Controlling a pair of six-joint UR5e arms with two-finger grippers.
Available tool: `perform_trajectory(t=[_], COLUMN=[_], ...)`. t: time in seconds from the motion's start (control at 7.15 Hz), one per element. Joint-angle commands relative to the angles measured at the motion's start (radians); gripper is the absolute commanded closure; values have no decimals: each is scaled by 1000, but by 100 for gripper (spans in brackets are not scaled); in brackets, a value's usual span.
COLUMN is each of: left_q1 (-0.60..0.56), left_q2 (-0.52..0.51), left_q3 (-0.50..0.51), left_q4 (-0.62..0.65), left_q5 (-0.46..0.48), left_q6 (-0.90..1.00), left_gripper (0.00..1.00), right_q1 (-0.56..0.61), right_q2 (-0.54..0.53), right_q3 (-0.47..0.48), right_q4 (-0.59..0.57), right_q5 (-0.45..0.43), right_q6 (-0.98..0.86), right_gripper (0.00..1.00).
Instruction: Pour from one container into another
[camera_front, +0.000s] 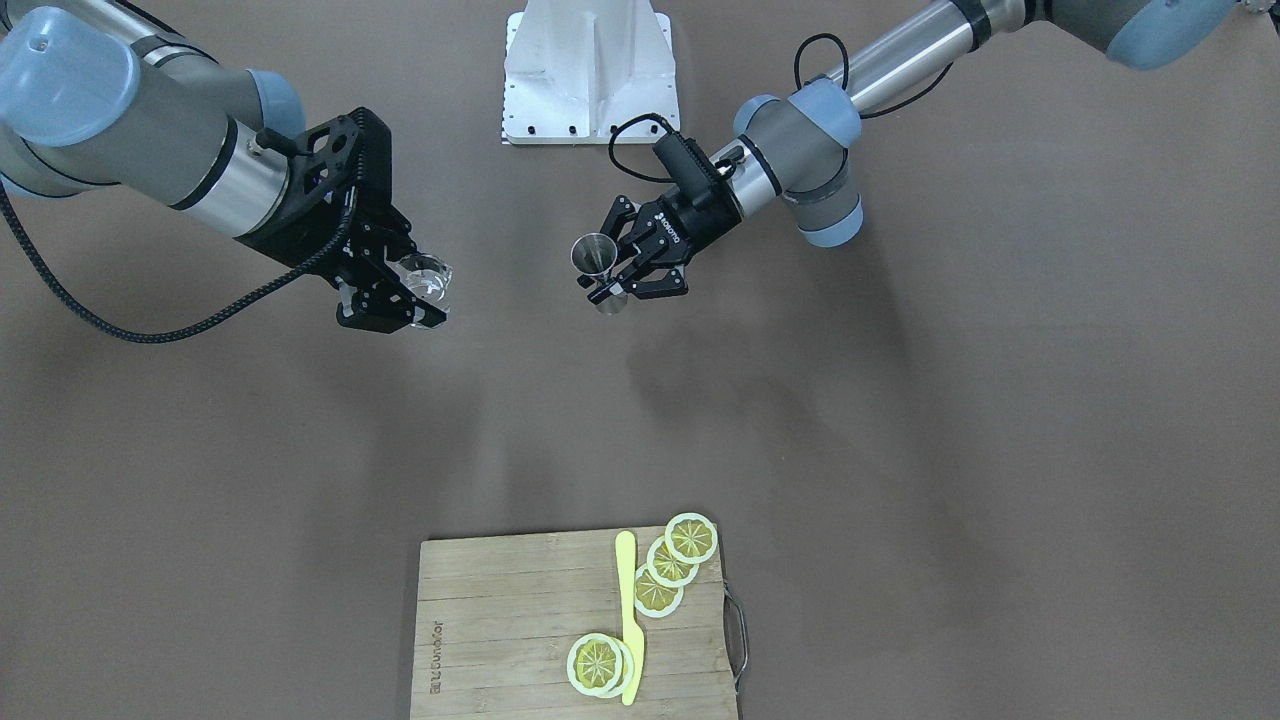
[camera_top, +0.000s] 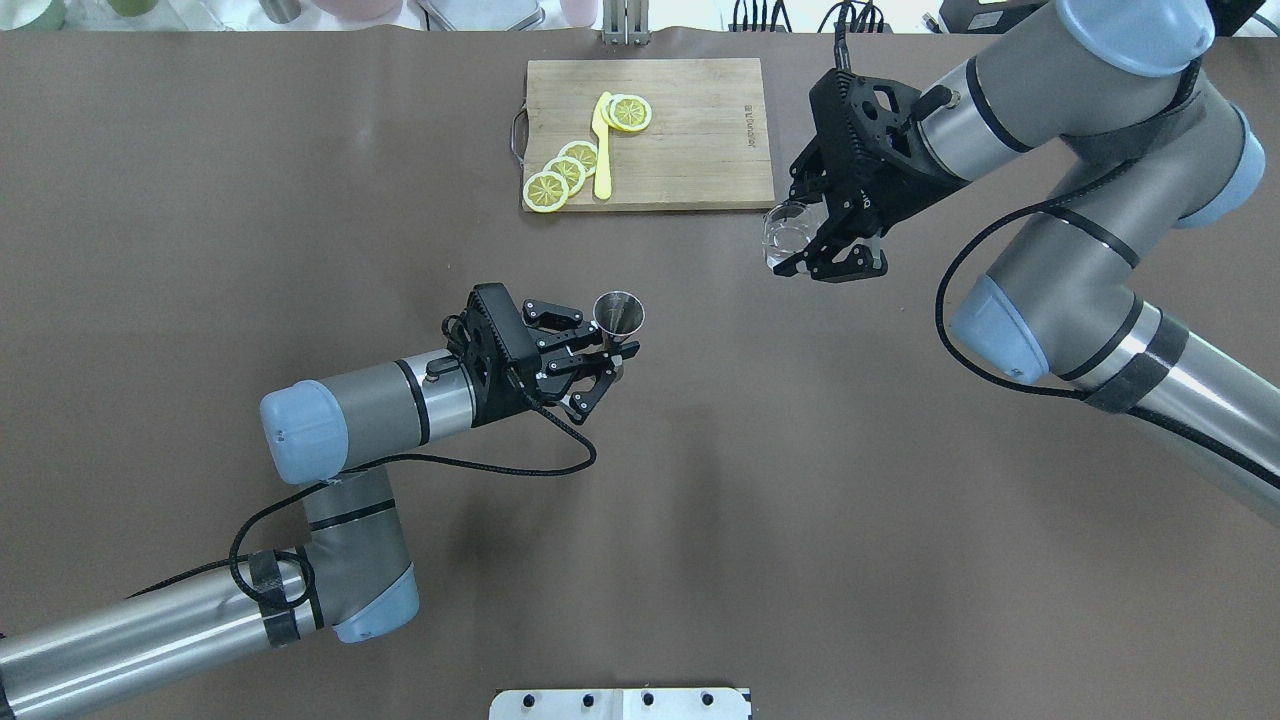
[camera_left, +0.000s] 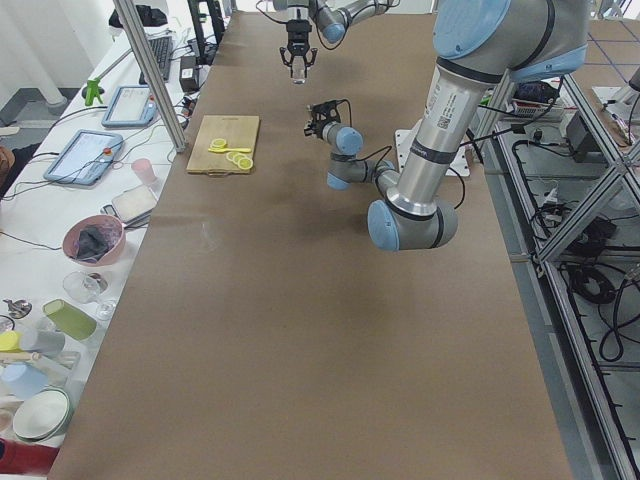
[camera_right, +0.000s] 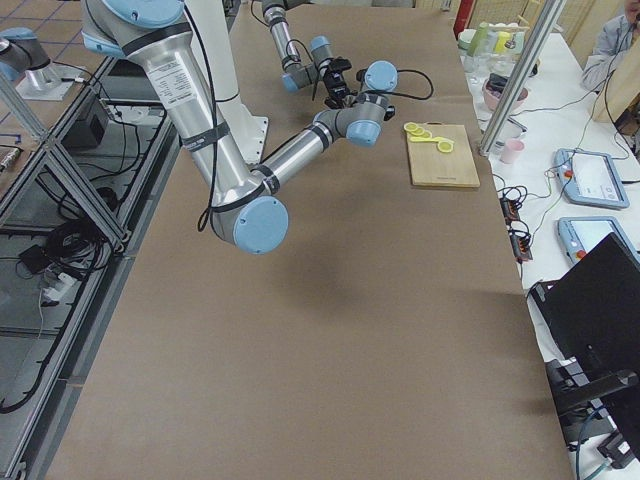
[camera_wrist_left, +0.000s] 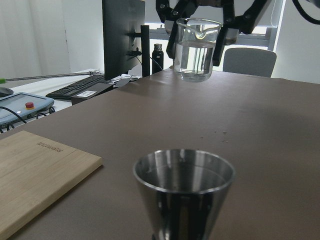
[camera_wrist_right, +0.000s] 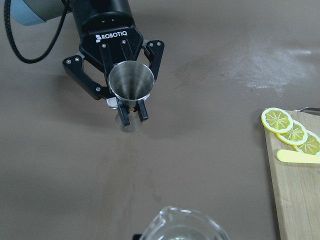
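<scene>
The small clear glass (camera_top: 787, 232) holds some clear liquid and hangs upright above the table, with my right gripper (camera_top: 808, 255) shut on it. In the left wrist view the glass (camera_wrist_left: 196, 50) floats beyond the jigger's rim. The grey steel jigger (camera_top: 619, 312) is also held upright off the table, my left gripper (camera_top: 618, 356) shut on its narrow waist. In the front view the jigger (camera_front: 594, 253) is at centre and the glass (camera_front: 425, 278) is well apart to its left. The right wrist view looks down into the jigger (camera_wrist_right: 131, 82), with the glass rim (camera_wrist_right: 182, 227) at the bottom edge.
A wooden cutting board (camera_top: 690, 140) at the table's far side carries lemon slices (camera_top: 565, 172) and a yellow knife (camera_top: 602, 150). The white robot base plate (camera_front: 590, 75) sits at the near edge. Bowls, cups and tablets (camera_left: 90, 240) crowd a side table beyond the far edge.
</scene>
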Motion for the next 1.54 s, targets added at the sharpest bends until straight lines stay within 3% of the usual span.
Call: perform_trajectory(t=[0.0, 0.42, 1.4], left_q1=[1, 1, 1], left_q2=[-5, -9, -19], left_q3=[7, 9, 24], left_q4=[0, 0, 2], left_q5=[0, 0, 6], left_q6=[1, 1, 4], left_gripper=[100, 100, 100], right_q1=[-21, -29, -120], right_q2=[19, 61, 184], right_q3=[3, 11, 15], right_q4=[-35, -104, -336], right_q5=[-8, -21, -176], right_q6=[7, 7, -2], right_gripper=[100, 100, 100])
